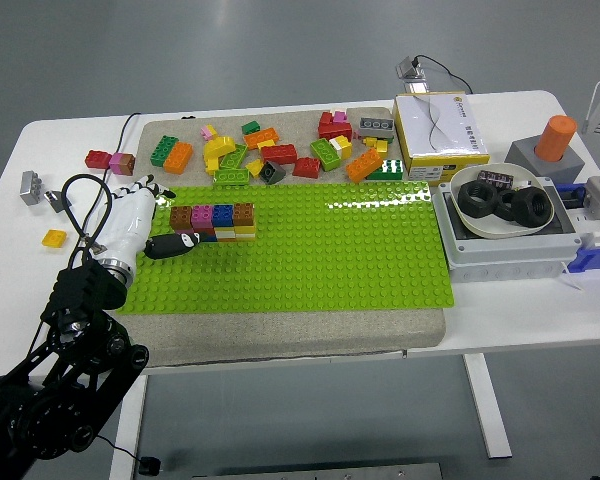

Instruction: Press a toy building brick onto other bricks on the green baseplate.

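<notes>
From the head view, my left hand [140,222], white with black fingertips, rests at the left end of the bright green studded baseplate [310,250]. Its black thumb [170,246] lies flat on the plate, the tip reaching the foot of the short wall of stacked bricks [214,221]. The other fingers are loosely spread just left of that wall and close on nothing; whether any fingertip touches the wall's left end I cannot tell.

The wall sits near the baseplate's back-left corner: brown, pink, blue and brown bricks on top, with red, yellow and white pieces beneath. Its lowest course is partly hidden by my thumb.

Behind the baseplate, on the grey foam mat [280,335], lies the loose heap of mixed coloured bricks [280,152]. Many overlap, so single shapes are hard to separate.

Left of the baseplate, on the white desk [40,150], lie a small yellow brick [54,238], a grey brick [31,186] and a red-and-pink pair [110,161].

My black left arm [55,370] is cut off at the lower left corner. My right arm does not show.
</notes>
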